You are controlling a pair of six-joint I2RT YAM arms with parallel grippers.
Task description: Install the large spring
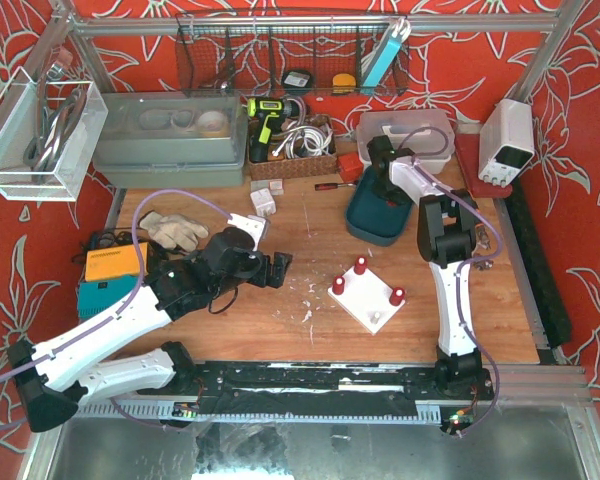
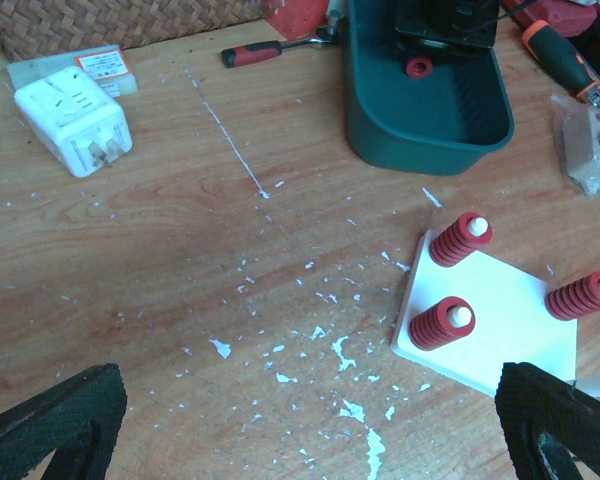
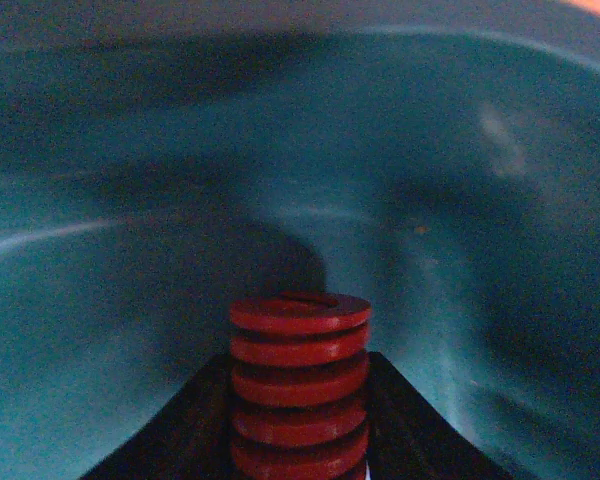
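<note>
Right wrist view: the right claw (image 3: 300, 420) pinches the large red spring (image 3: 300, 345) inside the teal bin (image 3: 480, 200). Left claw (image 2: 305, 425), spread wide, hovers over the desk (image 2: 180, 250) beside the white peg plate (image 2: 510, 330).

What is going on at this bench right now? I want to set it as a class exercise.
The right gripper is down inside the green tub, shut on a red spring. The white plate on the table already has three springs on its pegs. The left gripper hangs open over the table beside the plate, holding nothing.
</note>
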